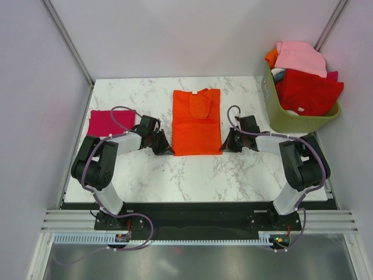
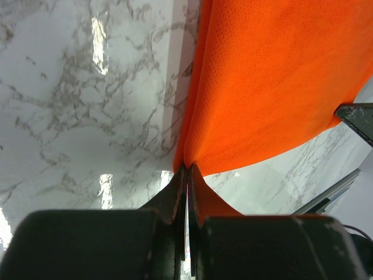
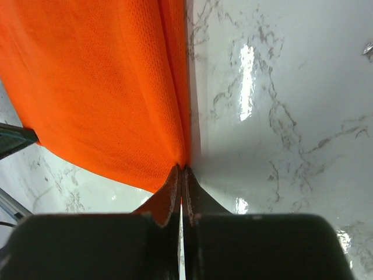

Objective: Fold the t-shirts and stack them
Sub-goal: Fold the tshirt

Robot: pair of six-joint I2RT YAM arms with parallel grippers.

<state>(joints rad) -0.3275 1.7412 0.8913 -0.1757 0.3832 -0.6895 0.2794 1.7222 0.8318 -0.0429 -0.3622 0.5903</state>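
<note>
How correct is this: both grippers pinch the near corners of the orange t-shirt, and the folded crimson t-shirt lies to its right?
One detail is wrong: the top external view shows the folded crimson t-shirt left of the orange t-shirt, not right. The rest holds: the left gripper and the right gripper each pinch a near corner.

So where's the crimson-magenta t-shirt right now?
In the top view the crimson-magenta t-shirt lies folded near the left edge of the table, beside the left arm, left of the orange t-shirt.
</note>
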